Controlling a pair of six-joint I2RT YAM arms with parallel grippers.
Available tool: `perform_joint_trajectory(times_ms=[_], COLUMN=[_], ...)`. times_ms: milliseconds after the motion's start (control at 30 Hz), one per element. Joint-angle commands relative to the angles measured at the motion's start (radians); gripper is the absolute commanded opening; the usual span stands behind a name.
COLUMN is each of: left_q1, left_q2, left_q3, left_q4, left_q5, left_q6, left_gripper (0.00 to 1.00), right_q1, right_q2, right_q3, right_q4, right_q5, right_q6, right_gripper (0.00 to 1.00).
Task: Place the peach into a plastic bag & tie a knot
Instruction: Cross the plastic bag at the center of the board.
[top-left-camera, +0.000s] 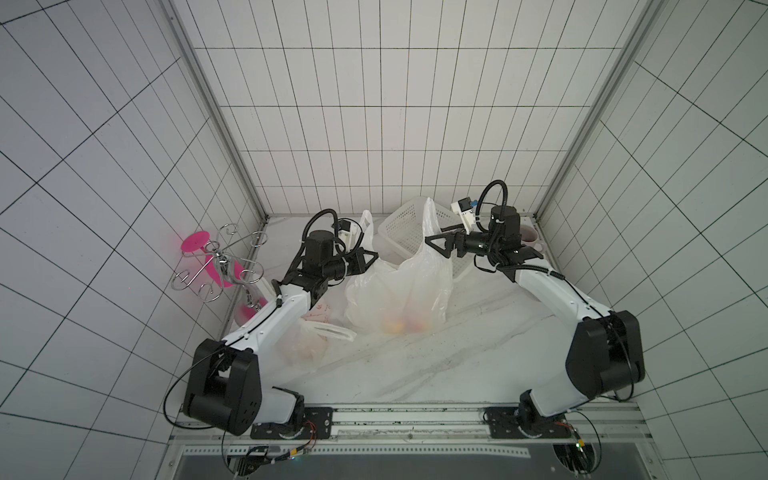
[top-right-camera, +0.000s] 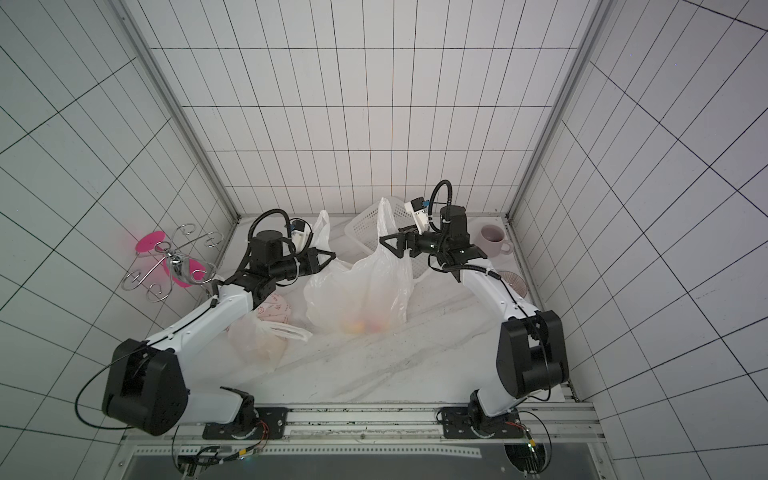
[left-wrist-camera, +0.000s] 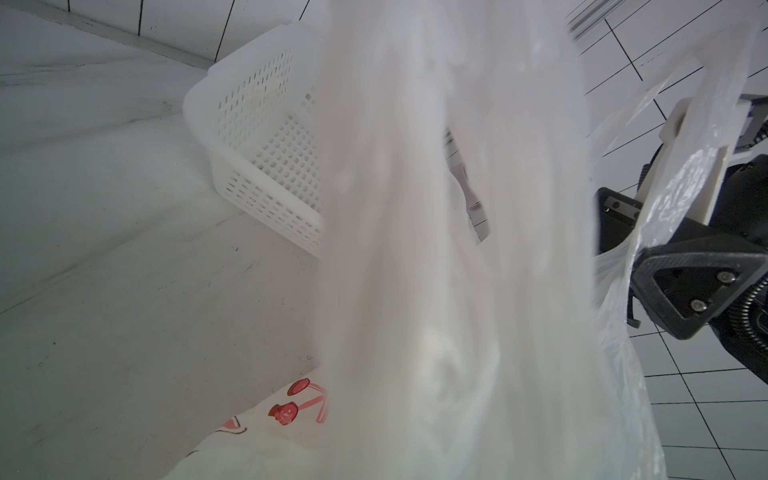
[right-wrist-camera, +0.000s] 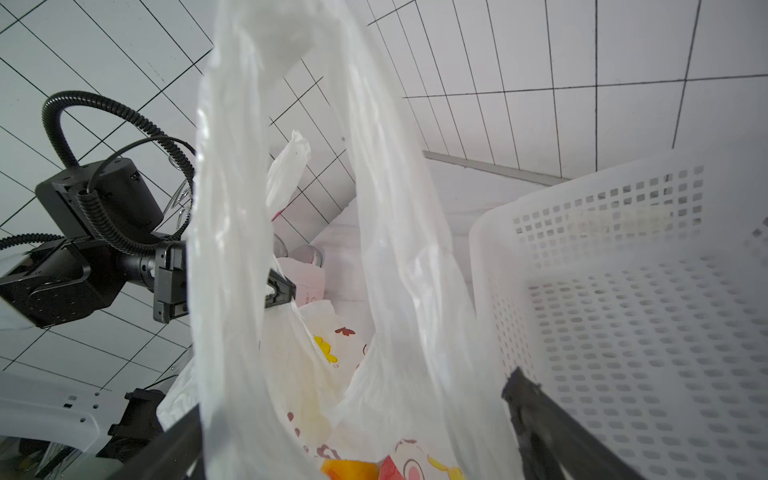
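A translucent plastic bag (top-left-camera: 399, 291) (top-right-camera: 357, 291) stands mid-table with the peach (top-left-camera: 399, 326) (top-right-camera: 361, 326) showing yellow-pink through its bottom. My left gripper (top-left-camera: 372, 259) (top-right-camera: 330, 257) is shut on the bag's left rim. In the left wrist view the bag's film (left-wrist-camera: 457, 270) hides its jaws. My right gripper (top-left-camera: 434, 245) (top-right-camera: 388, 245) stands open at the bag's right side. In the right wrist view its dark fingers (right-wrist-camera: 536, 415) straddle the upright handle loop (right-wrist-camera: 324, 166) without pinching it, and the peach (right-wrist-camera: 349, 469) shows below.
A white perforated basket (top-left-camera: 411, 232) (right-wrist-camera: 623, 291) sits behind the bag, close to my right gripper. A pink mug (top-right-camera: 492, 239) stands at the back right. A second filled bag (top-left-camera: 307, 340) lies under my left arm. A wire rack (top-left-camera: 220, 262) stands at the left wall.
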Motion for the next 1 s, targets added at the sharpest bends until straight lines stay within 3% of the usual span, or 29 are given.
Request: perform_joint_trajectory(times_ms=[0,67,133,300,467,567,700,833,967], left_q1=[0.004,0.004,0.004,0.004,0.004,0.003,-0.034,-0.092,-0.127], left_q2=[-0.009,-0.008,-0.005,0.005,-0.009,-0.014,-0.001,0.026,0.064], left_q3=[0.021,0.026,0.032,0.06,0.09,0.102,0.151,0.198,0.231], left_q4=[0.025,0.025,0.024,-0.009,-0.066,-0.101,-0.227,-0.308,-0.354], left_q5=[0.019,0.017,0.016,0.02,0.035,0.056,0.089,0.173,0.276], left_q6=[0.017,0.013,0.004,-0.008,-0.005,0.014,0.126,0.203,0.261], left_gripper=[0.0,0.0,0.0,0.0,0.0,0.0,0.0,0.0,0.0], right_q1=[-0.001,0.009,0.02,0.059,0.113,0.137,0.154,0.194,0.267], right_q2=[0.011,-0.007,-0.036,-0.092,-0.117,-0.137,-0.245,-0.362,-0.41], right_q3=[0.02,0.0,-0.031,-0.084,-0.105,-0.109,-0.139,-0.128,-0.112], right_q4=[0.007,-0.002,0.006,0.039,0.034,-0.003,-0.069,-0.269,-0.413], right_q5=[-0.071,-0.045,0.001,0.141,0.236,0.294,0.375,0.483,0.516], right_q6=[0.006,-0.01,-0.026,-0.081,-0.146,-0.183,-0.236,-0.416,-0.577], right_gripper=[0.98,0.99,0.91,0.4,0.23,0.01,0.0,0.0,0.0])
